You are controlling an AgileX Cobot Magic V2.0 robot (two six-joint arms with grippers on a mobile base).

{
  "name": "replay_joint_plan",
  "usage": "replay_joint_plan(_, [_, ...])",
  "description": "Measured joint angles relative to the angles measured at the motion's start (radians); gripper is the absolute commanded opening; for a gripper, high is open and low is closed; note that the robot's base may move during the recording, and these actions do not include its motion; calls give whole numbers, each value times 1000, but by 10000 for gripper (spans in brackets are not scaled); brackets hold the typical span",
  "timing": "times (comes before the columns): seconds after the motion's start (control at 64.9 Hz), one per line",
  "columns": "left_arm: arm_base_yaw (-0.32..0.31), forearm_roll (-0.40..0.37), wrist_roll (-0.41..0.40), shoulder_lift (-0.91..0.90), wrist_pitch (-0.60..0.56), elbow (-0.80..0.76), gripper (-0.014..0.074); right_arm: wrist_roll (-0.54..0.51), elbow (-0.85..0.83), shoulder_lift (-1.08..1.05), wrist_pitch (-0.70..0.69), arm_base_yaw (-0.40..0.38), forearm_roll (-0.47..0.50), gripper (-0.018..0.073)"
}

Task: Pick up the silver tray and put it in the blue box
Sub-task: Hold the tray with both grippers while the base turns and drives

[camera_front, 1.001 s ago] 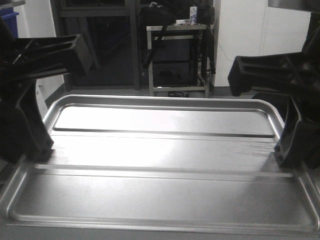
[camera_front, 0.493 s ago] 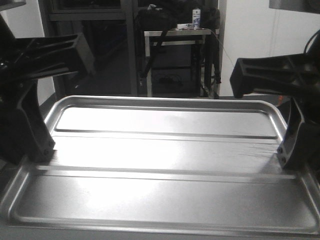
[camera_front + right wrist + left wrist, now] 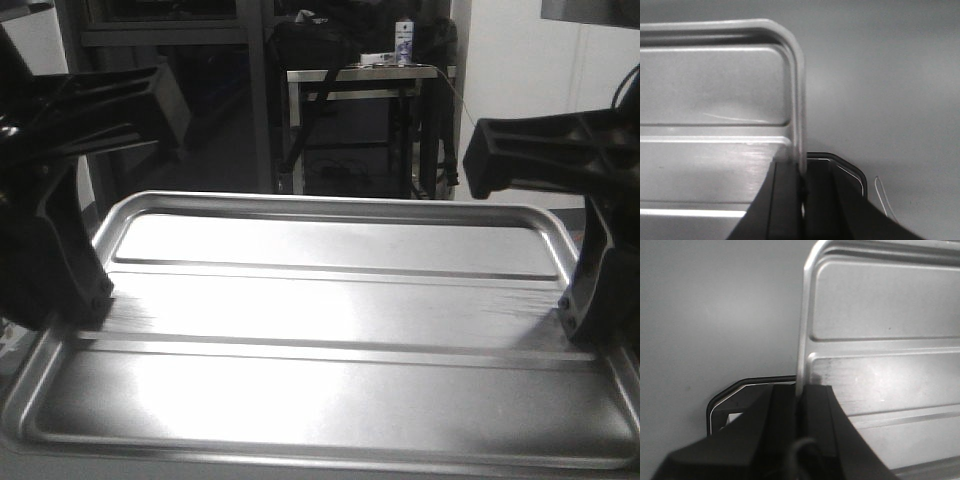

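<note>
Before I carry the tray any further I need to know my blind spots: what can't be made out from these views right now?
Blue box: in no view, so its place is unknown.
Space under the silver tray: front view, covered by the tray itself.
Dark-rimmed shape: left wrist view, mostly behind the left jaws; unidentifiable.
Thin pale loop: right wrist view, too small to name.

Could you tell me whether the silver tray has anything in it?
Empty: the silver tray shows bare ridged metal; only the left tool and right tool pinch its end rims.
</note>
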Motion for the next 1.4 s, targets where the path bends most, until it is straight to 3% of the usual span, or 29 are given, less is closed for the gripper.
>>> replay_joint_plan(1.402, [0, 0, 0, 0, -6, 0, -104, 0, 0, -5, 7, 0, 2, 63])
